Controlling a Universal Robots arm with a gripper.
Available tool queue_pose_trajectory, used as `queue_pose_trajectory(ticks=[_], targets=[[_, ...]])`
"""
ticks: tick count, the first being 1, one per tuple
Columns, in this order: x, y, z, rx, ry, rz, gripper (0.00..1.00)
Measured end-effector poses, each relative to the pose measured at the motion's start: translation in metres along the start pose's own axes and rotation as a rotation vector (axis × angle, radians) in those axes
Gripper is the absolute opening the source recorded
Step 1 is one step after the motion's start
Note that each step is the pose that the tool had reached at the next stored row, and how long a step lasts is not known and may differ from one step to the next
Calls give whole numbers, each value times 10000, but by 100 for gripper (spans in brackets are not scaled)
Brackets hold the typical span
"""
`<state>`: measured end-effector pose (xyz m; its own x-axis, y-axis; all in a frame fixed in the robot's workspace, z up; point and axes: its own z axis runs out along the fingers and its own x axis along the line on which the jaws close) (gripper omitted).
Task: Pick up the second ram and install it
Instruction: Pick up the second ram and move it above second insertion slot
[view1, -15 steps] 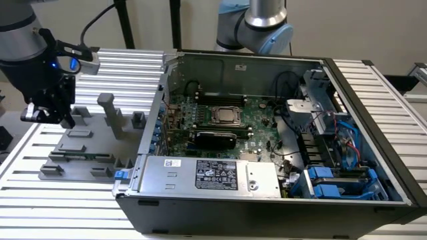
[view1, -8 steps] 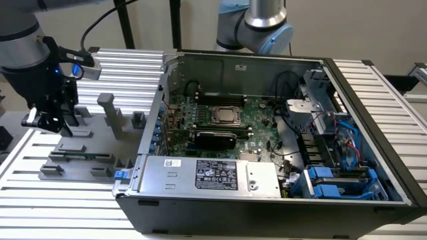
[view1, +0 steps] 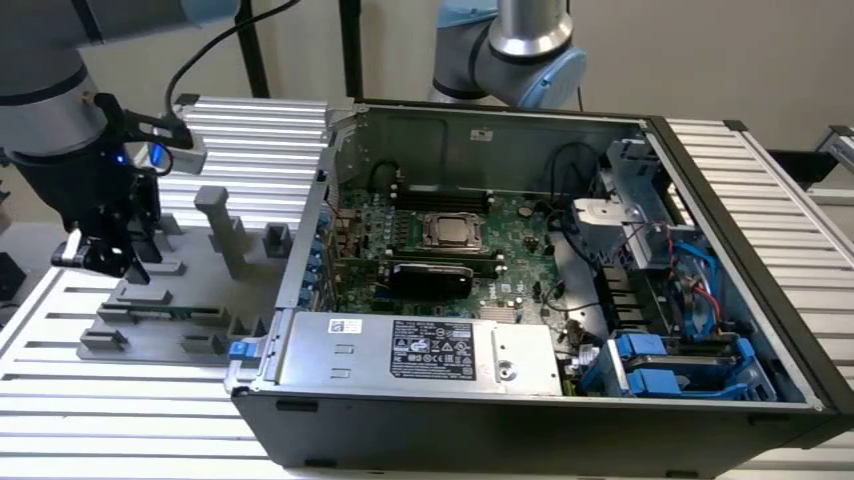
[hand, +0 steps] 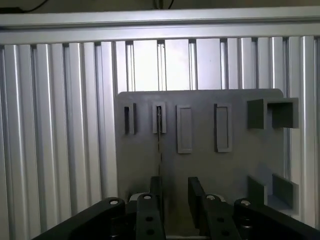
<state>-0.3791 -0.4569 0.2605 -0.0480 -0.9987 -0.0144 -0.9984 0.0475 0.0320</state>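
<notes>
Wrist view has the gripper (hand: 175, 197) hanging open and empty above the tray (hand: 200, 165), jaws parted wide enough to straddle what seems to be the ram (hand: 160, 147), which stands on edge in its slot so its faces can be pinched.

light: bright, even | glare: table slats (hand: 55, 125) | shadows: soft, inside case (view1: 467, 135)

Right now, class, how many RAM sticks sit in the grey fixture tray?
1. The second ram stands on edge in a slot of the fixture tray, at the exterior view's left, near the open gripper. The tray's posts could hide another.
</notes>
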Motion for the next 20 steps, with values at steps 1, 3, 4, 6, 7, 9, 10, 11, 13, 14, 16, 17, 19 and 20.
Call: queue_pose_trajectory(ticks=[1,3,4,6,7,9,10,11,13,14,16,17,19,20], targets=[[5,0,17,4,1,2,100],[14,-1,53,8,0,15,100],[18,-2,71,8,0,22,100],[24,-3,109,10,-1,32,100],[27,-4,127,10,-2,32,100],[33,-4,163,9,-1,33,100],[37,-4,181,9,-1,33,100],[40,-5,198,9,-1,33,100],[50,-6,235,10,-2,32,100],[54,-6,253,9,-1,33,100],[61,-7,289,9,-2,33,100],[64,-8,308,8,-1,34,100],[67,-9,343,8,-1,33,100],[69,-10,363,10,-2,33,100]])
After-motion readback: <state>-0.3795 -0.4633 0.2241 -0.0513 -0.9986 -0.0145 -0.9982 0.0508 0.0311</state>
